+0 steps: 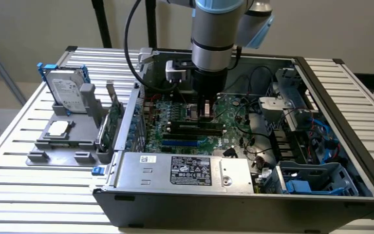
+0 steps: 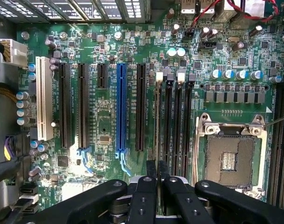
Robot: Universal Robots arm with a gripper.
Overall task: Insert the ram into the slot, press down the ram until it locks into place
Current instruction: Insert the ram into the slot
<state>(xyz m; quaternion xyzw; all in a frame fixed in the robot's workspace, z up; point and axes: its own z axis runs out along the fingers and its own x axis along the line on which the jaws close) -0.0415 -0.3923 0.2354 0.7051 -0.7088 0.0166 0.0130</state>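
Slatted bench (image 1: 18, 156), open case (image 1: 194, 209) | pincer (image 2: 157, 169) clamped on the ram (image 2: 156, 130), edge-on over the slot (image 2: 159, 80) | keep it vertical, press evenly so both ends lock.

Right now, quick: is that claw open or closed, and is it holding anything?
Gripper: closed on the ram, which is pinched edge-on between its fingers.
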